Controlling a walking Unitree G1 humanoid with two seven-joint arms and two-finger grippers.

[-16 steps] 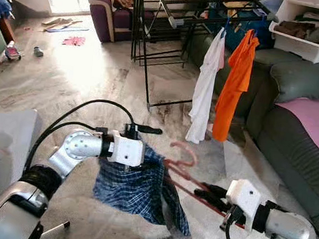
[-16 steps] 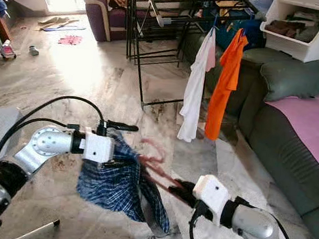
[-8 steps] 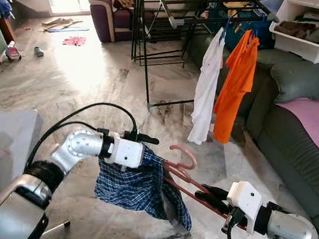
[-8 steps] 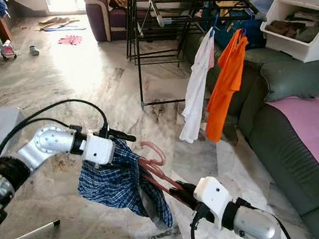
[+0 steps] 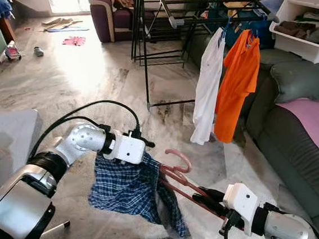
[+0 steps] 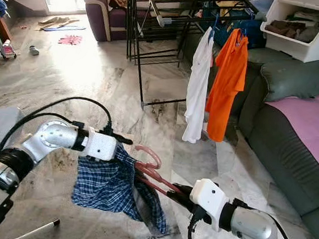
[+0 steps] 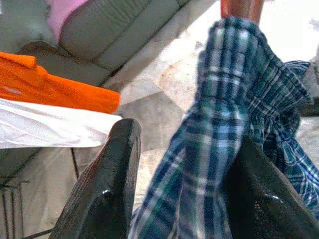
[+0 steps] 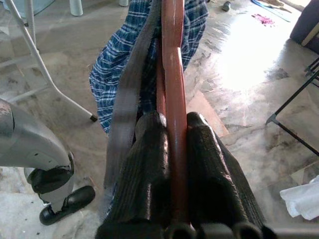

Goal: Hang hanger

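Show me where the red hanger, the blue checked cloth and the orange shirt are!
red hanger (image 5: 180, 155): left eye view, on its curved hook.
blue checked cloth (image 5: 120, 186): left eye view, middle of the hanging fabric.
orange shirt (image 5: 236, 84): left eye view, on its front, hanging from the drying rack.

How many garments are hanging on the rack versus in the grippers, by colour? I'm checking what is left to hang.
White, on the drying rack: 1, the white garment
Orange, on the rack: 1, the orange shirt
Blue plaid, held on the red hanger by the right gripper: 1, the plaid garment
Total: 3
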